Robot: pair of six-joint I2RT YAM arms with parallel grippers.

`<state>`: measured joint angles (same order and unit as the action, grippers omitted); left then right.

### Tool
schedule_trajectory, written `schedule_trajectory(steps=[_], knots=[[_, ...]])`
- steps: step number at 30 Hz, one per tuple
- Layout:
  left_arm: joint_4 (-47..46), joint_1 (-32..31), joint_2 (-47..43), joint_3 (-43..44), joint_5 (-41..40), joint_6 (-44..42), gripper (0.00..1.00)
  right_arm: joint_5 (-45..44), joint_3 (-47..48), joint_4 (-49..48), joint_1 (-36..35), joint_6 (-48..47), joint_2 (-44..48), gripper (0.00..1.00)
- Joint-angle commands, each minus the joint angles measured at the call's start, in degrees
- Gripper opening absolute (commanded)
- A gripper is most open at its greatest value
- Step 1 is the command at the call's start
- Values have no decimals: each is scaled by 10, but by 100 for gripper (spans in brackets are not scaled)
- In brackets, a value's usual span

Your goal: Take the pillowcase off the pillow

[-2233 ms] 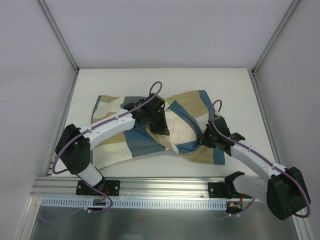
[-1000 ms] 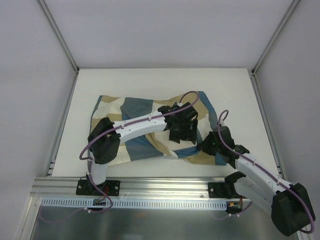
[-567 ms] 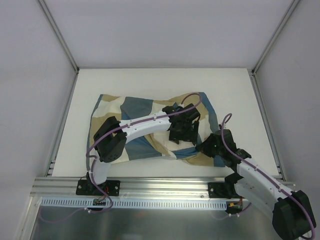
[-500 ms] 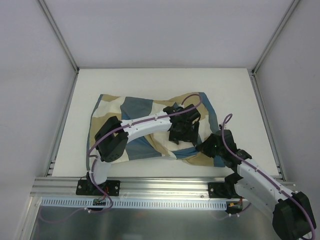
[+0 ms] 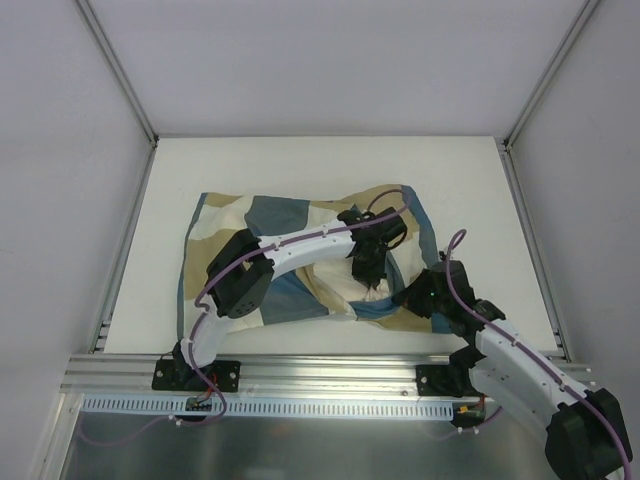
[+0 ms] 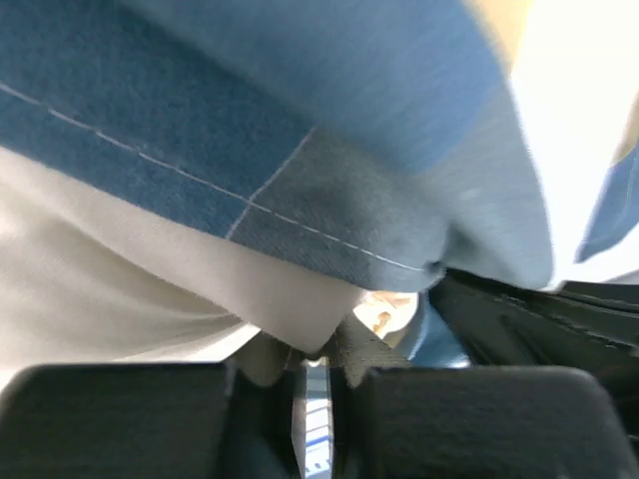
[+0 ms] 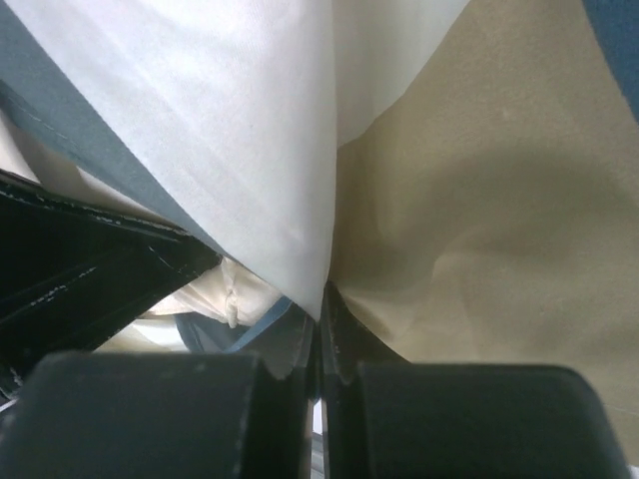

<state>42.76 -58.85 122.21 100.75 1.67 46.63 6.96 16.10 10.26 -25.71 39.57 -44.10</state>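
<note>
The checked blue, tan and cream pillowcase point(image 5: 270, 215) lies rumpled across the middle of the table. The cream pillow point(image 5: 338, 285) peeks out at its open near-right end. My left gripper point(image 5: 373, 285) reaches into that opening and is shut on a pinch of the pillow's cream cloth point(image 6: 120, 289), just under the blue stitched hem of the pillowcase point(image 6: 200, 130). My right gripper point(image 5: 412, 297) sits close beside it on the right, shut on a fold of pale and tan pillowcase cloth point(image 7: 479, 180). Most of the pillow is hidden inside the cover.
The white table point(image 5: 300, 160) is boxed in by white walls at the back and both sides. An aluminium rail point(image 5: 320, 385) carrying the arm bases runs along the near edge. The left arm point(image 5: 290, 245) lies across the pillowcase.
My left gripper has gone from open to shut on the cream cloth in the opening. The right gripper kept its hold and drew the cover's corner slightly toward the near edge.
</note>
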Motion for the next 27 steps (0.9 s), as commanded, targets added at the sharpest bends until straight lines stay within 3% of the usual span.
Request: schedule_trajectory(steps=[1, 10, 17, 27], knots=[[-26, 11, 30, 13, 21, 0, 0, 14, 22, 34, 1, -4, 18, 1], [-37, 43, -88, -33, 76, -11, 0, -34, 76, 127, 1, -58, 6, 1], [-65, 70, -194, -81, 133, -4, 0, -56, 86, 112, 1, -71, -9, 1], [-110, 74, -255, -122, 196, 0, 0, -93, 115, 99, 1, -84, -51, 1]])
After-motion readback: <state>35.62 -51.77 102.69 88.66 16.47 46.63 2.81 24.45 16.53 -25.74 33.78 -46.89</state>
